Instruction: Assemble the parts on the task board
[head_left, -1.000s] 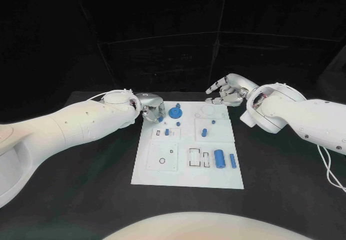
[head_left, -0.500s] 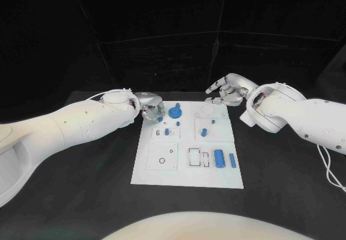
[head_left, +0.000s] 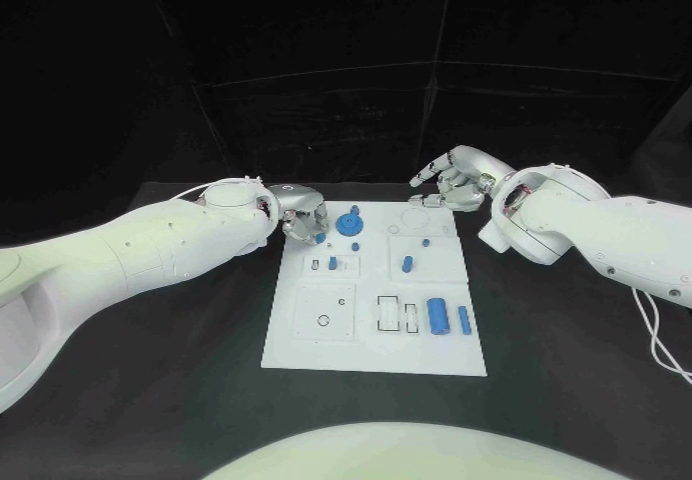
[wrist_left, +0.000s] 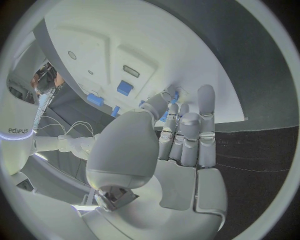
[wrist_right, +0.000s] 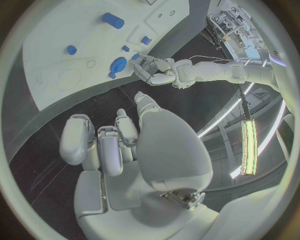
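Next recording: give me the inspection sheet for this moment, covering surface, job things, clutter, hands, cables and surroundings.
Surface: black table, matte, no spills seen.
Job's things: white task board lies flat mid-table; blue parts lie on it near its right edge, more sit toward the far end, among them a round blue piece.
Clutter: nothing seen.
Hands: left hand at the board's far left corner, fingers curled; whether it pinches a part cannot be told. Right hand above the table beyond the board's far right corner, fingers curled, nothing seen in it.
Cables: thin white cable beside the right arm.
Surroundings: dark backdrop behind the table.
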